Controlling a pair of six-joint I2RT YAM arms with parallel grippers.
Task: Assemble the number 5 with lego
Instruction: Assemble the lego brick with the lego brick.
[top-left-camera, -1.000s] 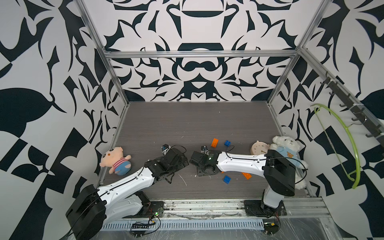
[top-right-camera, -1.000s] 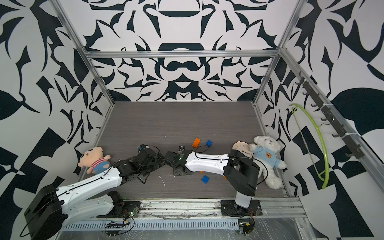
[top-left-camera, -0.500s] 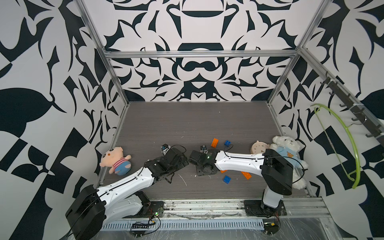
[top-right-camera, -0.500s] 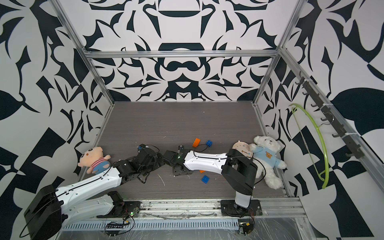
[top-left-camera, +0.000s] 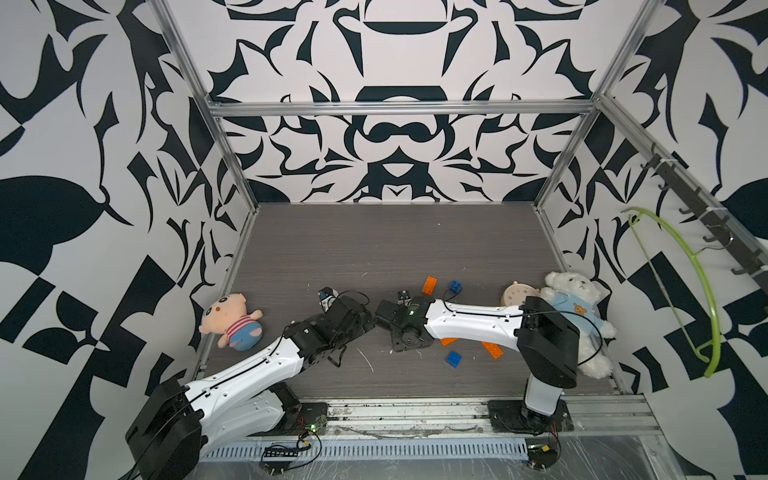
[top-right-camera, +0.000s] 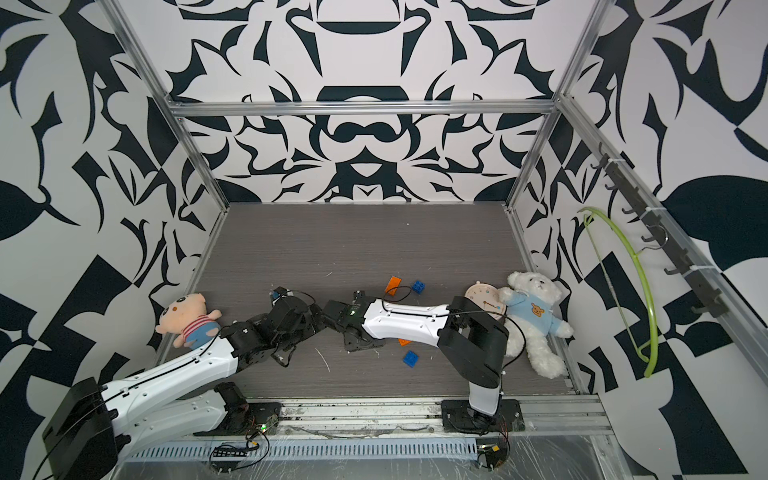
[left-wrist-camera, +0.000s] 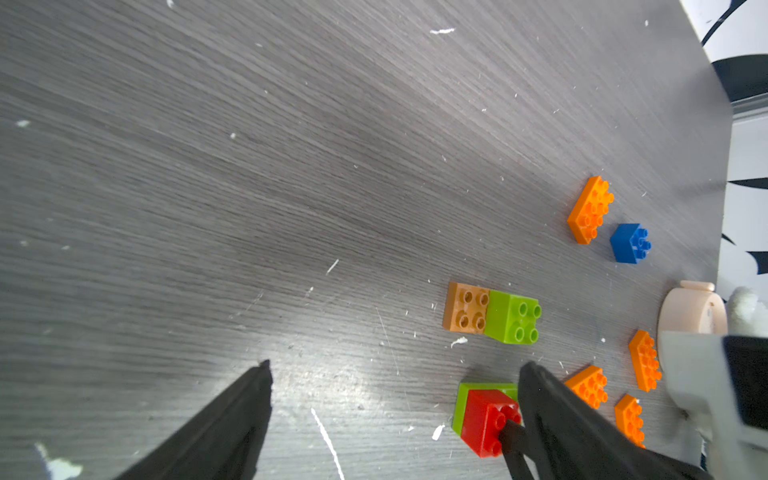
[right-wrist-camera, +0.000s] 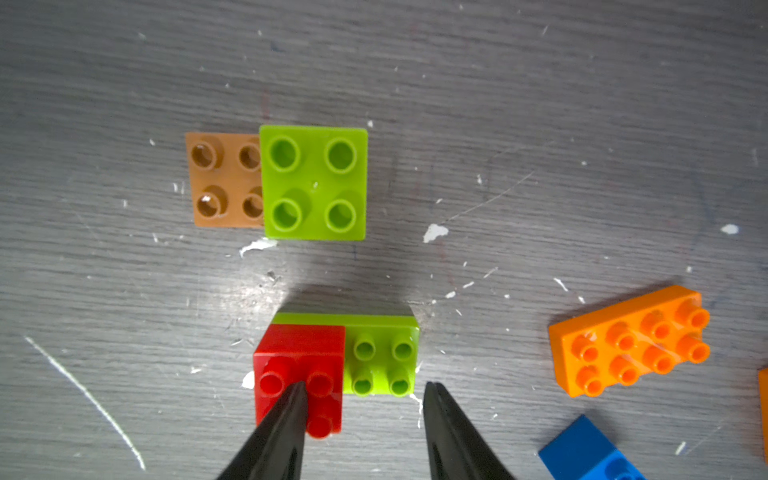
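In the right wrist view a red brick (right-wrist-camera: 299, 365) sits on one end of a lime green oblong (right-wrist-camera: 382, 357). Beyond it a lime green square brick (right-wrist-camera: 313, 183) covers part of a brown plate (right-wrist-camera: 222, 180). My right gripper (right-wrist-camera: 365, 388) hovers open over the red and green pair, one fingertip (right-wrist-camera: 297, 395) overlapping the red studs. My left gripper (left-wrist-camera: 397, 368) is wide open, holding nothing, beside the same red brick (left-wrist-camera: 486, 415). In both top views the arms hide these bricks. Loose orange oblongs (top-left-camera: 430, 285) (right-wrist-camera: 629, 340) and blue bricks (top-left-camera: 454, 358) (top-right-camera: 418, 286) lie around.
A plush pig doll (top-left-camera: 230, 322) lies by the left wall. A white teddy bear (top-left-camera: 575, 316) and a round pinkish clock (top-left-camera: 515, 295) lie at the right wall behind the right arm's elbow. A green hanger (top-left-camera: 702, 291) hangs on the right wall.
My right arm's wrist has shifted a little to the left, toward the left arm. The left arm has also shifted slightly to the left, and its jaws stay wide.
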